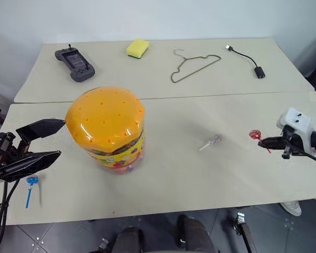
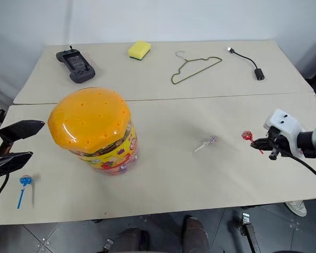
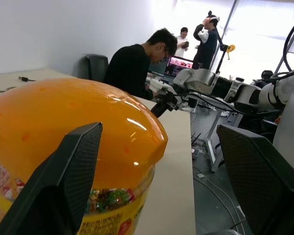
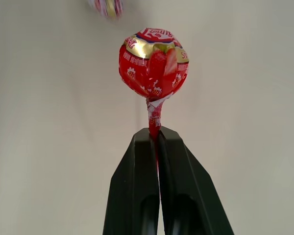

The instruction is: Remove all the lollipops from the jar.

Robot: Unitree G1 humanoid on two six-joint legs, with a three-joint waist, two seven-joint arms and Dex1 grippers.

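The blue lollipop [image 1: 31,182] lies nearest, at the table's [image 1: 200,179] front left edge, head towards the left gripper [image 1: 52,139], stick pointing at the camera. That gripper hovers well above and beside it, its fingers wide apart, holding nothing, tips aimed at the jar [image 1: 108,129]. The jar stands upright left of centre, its orange dotted lid [image 1: 105,116] on; through the clear wall below the lid a mass of coloured wrappers shows, too jumbled to tell apart. To the right, well apart from the jar, the white lollipop [image 1: 213,141] lies flat on bare table. Further right the right gripper [image 1: 260,142] has its fingers pressed together on the stick of the red lollipop [image 4: 153,61], whose head sticks out past the fingertips, above the table. On the rear table lie a grey controller [image 1: 75,63], a yellow sponge [image 1: 137,48], a wire hanger [image 1: 195,66] and a black cable [image 1: 247,60], all well clear of both arms.
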